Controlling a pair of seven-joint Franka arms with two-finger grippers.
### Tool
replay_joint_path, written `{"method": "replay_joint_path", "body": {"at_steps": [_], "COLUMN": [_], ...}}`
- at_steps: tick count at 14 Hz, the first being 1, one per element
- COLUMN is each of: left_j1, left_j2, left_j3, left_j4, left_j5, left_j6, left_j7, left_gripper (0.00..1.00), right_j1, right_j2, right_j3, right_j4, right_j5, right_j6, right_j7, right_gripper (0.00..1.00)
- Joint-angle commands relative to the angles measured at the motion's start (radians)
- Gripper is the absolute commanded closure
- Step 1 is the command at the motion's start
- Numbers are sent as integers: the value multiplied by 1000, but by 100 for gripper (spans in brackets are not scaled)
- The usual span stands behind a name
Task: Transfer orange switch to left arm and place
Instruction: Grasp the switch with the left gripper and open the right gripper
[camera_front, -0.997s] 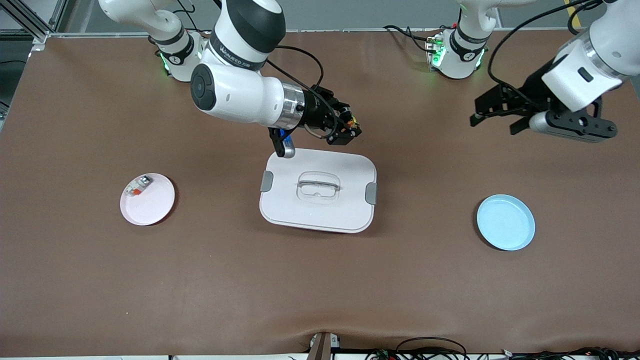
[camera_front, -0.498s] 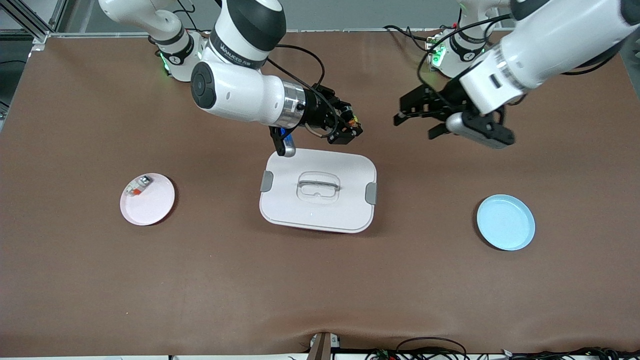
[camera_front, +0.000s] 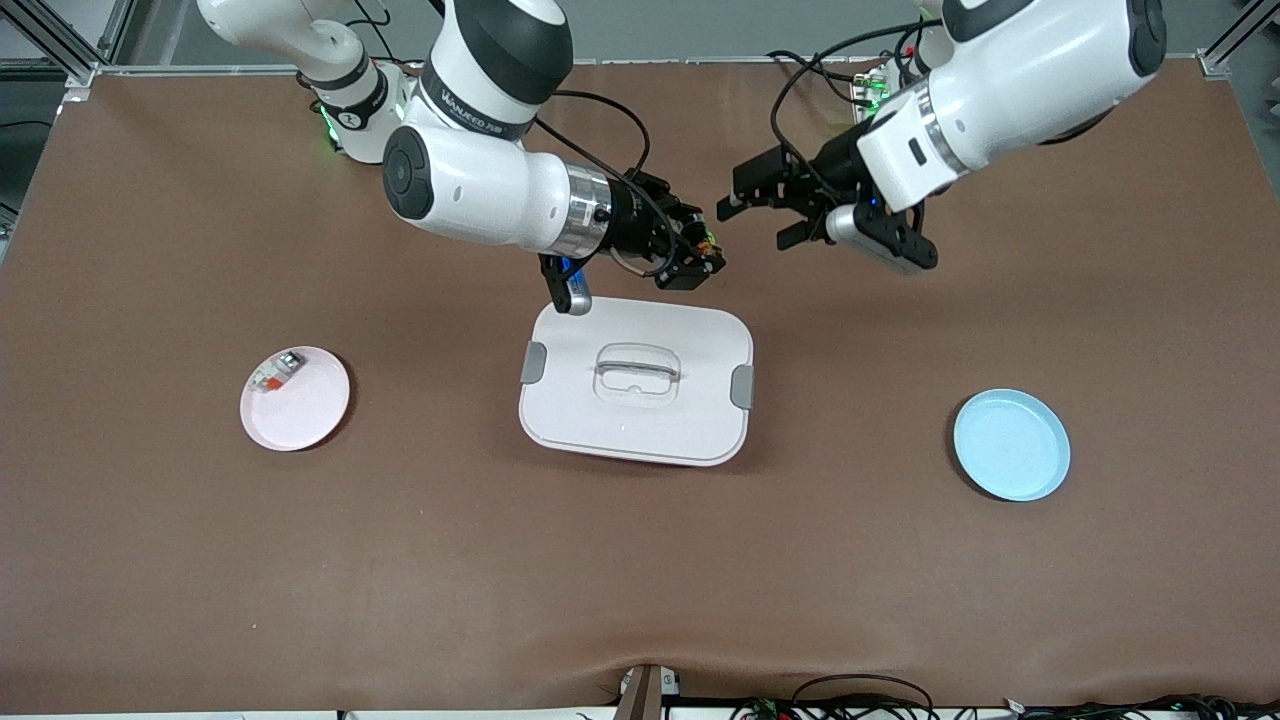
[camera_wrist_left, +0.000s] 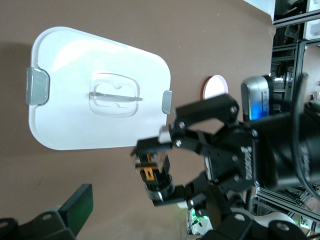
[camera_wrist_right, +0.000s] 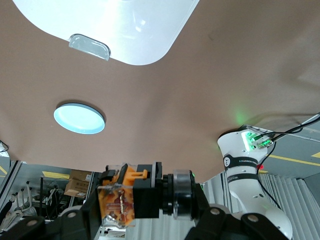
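My right gripper is shut on the orange switch, a small black part with an orange face, and holds it in the air just past the box's edge on the robots' side. The switch shows between the fingers in the right wrist view and in the left wrist view. My left gripper is open and empty, in the air close beside the switch, toward the left arm's end. The box is a white lidded container at mid-table, also in the left wrist view and the right wrist view.
A pink plate with a small white-and-orange component sits toward the right arm's end. A blue plate sits toward the left arm's end. Both arm bases and their cables stand along the table's edge on the robots' side.
My left arm has swung in from its end of the table toward the middle, bringing its open gripper close to the held switch. My right arm has stayed still.
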Motion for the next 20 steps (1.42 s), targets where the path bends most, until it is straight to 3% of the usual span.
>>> {"method": "replay_joint_path", "body": {"at_steps": [1,4,16,18,20], "left_j1": [8,8,0,-6,-14], "left_j2": [-63,-61,47,52,64], "left_j3": [-59,-113,-119,-119,-119], "left_j4": [-100,-178,-171,-171,-171], "left_j5": [-75,-132,-267,-294,-299], "left_j6": [142,282,362,364,367], "left_j7": [28,115,175,175,175], "left_gripper": [0,10,31,43,68], "right_j1": [11,11,6,5,6], "right_j2": [16,18,12,10,10], "right_j3": [-9,-9,-9,-9,-9], "right_j4": [28,28,28,28,28], "right_j5": [16,17,17,17,17], "right_j6": [0,-1,-14,-14,-14], "right_j7": [18,19,34,34,36], "right_gripper": [89,89,89,89,89]}}
